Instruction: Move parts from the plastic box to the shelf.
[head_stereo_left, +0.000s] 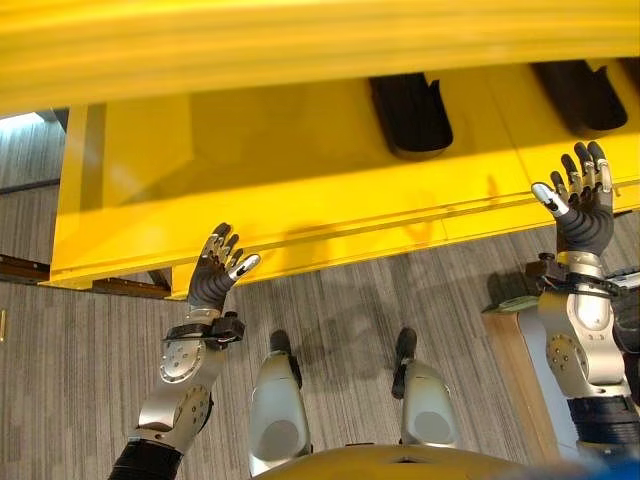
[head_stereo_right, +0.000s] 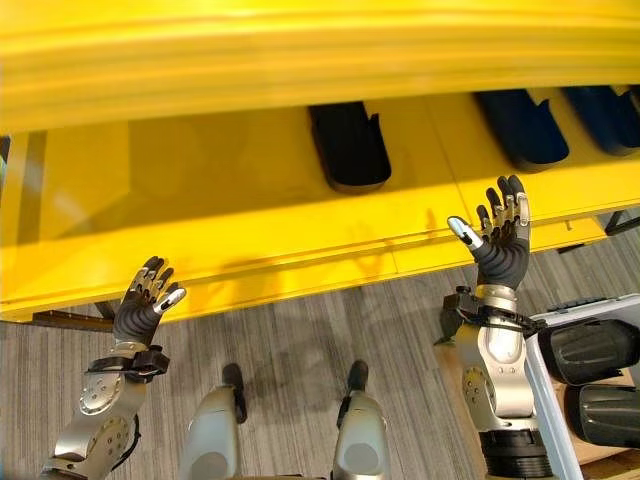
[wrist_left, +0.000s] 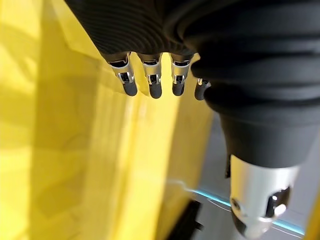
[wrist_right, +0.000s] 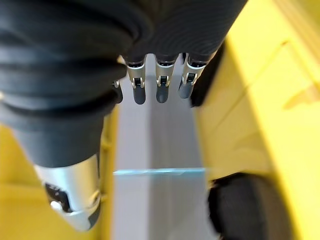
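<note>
Shelf (head_stereo_left: 300, 190): yellow, two tiers in my view, taken here as the landmark; the lower board runs across the middle and an upper board crosses above it. Dark parts already on the lower board: one part (head_stereo_right: 348, 145) near the middle of the shelf, a second part (head_stereo_right: 522, 128) further toward the shelf's right end, and a third part (head_stereo_right: 610, 118) just beside the second at the far right. Plastic box (head_stereo_right: 545, 395): pale, on the floor below the shelf's right end, holding two more dark parts (head_stereo_right: 590, 350), one nearer the shelf than the other. Left hand (head_stereo_left: 215, 272): I see it raised in front of the shelf's front edge toward its left end, fingers (wrist_left: 152, 82) straight and released, holding nothing. Right hand (head_stereo_right: 500, 238): raised at the shelf's front edge near the right end, between the box and the board, fingers spread, thumb out, empty. Floor (head_stereo_left: 90, 350): grey striped carpet below the shelf.
</note>
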